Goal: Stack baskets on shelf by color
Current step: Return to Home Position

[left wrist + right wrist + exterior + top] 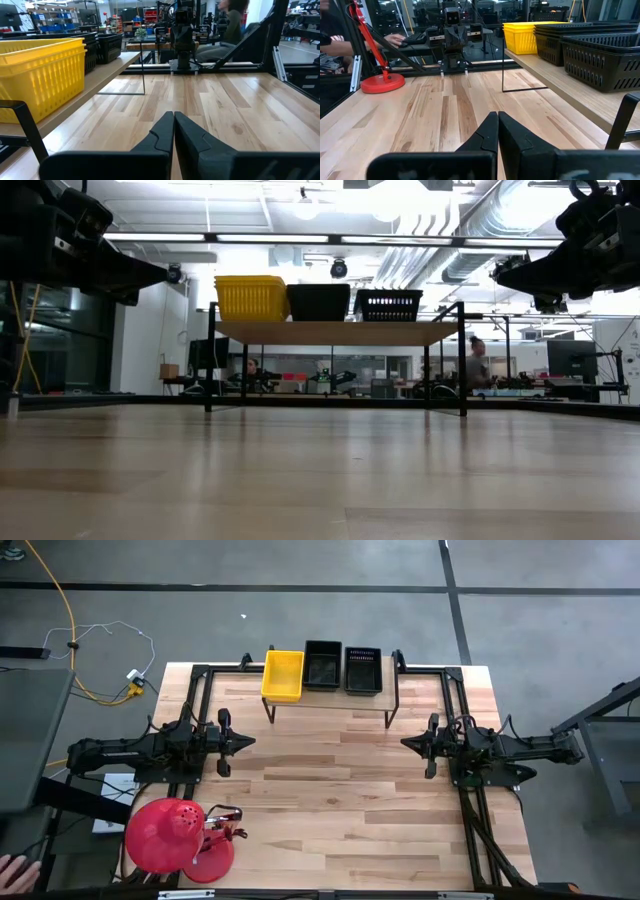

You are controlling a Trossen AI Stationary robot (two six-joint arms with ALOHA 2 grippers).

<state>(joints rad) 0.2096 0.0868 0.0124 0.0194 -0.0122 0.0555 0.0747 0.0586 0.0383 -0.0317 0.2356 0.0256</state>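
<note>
- Wooden tabletop [330, 810] in a workshop hall; no loose baskets lie on it in any view.
- Left gripper [245, 741] hovers over the table's left side, pointing inward, well apart from the shelf. In the left wrist view its fingers [160, 132] are pressed together with nothing between them.
- Red dome-shaped object [165, 835] sits at the near left corner, not part of the job.
- Shelf [330, 702] stands at the far edge of the table and carries three piles side by side.
- Yellow baskets [282, 675] are at the shelf's left end. The left wrist view shows two rims nested, so this reads as a stack.
- Black baskets [322, 665] are in the middle, just beside the yellow. The right wrist view shows several rims, one inside another.
- A further black basket [362, 671] is at the right end and sits lowest in the low view. Whether it is single or doubled, I cannot tell.
- Right gripper [406, 743] hovers over the table's right side, facing the left one, fingers [512, 132] closed on nothing.
- Judgement: sorting looks complete, with yellow on yellow and black on black, all on the shelf. What is left appears to be only parking the arms.
</note>
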